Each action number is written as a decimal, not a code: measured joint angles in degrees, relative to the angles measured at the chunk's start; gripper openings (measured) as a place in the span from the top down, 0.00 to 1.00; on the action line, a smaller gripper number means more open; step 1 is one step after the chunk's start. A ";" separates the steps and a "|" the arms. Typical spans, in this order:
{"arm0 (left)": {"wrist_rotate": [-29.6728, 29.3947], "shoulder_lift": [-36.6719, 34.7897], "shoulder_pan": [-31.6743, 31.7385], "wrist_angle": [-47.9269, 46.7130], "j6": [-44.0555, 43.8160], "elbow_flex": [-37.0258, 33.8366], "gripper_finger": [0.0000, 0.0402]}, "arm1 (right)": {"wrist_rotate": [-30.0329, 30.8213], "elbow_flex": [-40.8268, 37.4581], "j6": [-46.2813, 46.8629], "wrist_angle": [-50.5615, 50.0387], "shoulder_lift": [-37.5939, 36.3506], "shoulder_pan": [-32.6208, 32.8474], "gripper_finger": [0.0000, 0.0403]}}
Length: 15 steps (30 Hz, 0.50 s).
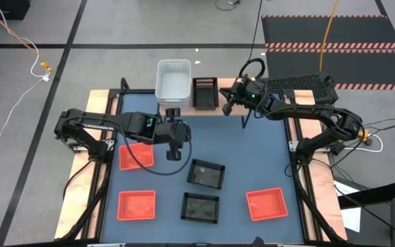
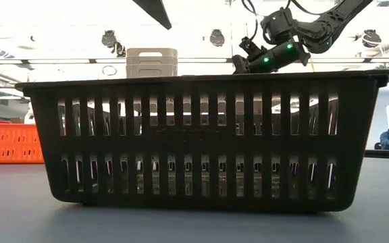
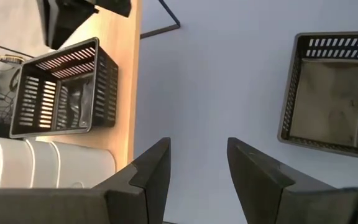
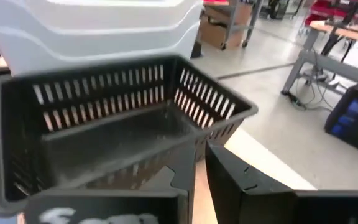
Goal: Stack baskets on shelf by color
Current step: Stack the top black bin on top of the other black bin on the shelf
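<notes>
1. Your right tool (image 1: 229, 104) hangs just beside the black basket (image 1: 205, 92) on the shelf (image 1: 214, 108), fingers slightly apart and holding nothing.
2. That basket stands next to the white stack (image 1: 173, 80); the wrist view shows its near rim just ahead of the fingers (image 4: 235, 180).
3. Your left tool (image 1: 173, 148) hovers over bare table (image 1: 252, 151), fingers (image 3: 148, 171) spread and empty.
4. Two black baskets remain: one (image 1: 206, 173) just ahead of the left tool, another (image 1: 201, 207) farther beyond it. Three red ones (image 1: 136, 156) lie loose too.
5. Likely next: take the nearer black basket. Come straight down over one long wall, one finger inside and one outside.
6. Close low on the rim so the mesh does not flex or tilt.
7. Clear the right tool from the shelved basket before nesting, and lower squarely to avoid jamming.
</notes>
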 joint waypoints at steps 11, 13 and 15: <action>15.04 9.06 -2.48 6.97 5.81 0.04 0.60 | 4.31 -0.26 -1.49 -11.89 -17.14 6.38 0.88; 18.51 12.74 -3.99 7.98 11.85 0.04 0.60 | 4.53 -1.19 0.83 -11.51 -22.13 9.69 0.86; 19.51 15.95 -5.56 5.78 18.94 0.04 0.60 | 4.54 -2.67 2.83 -11.24 -26.09 13.86 0.83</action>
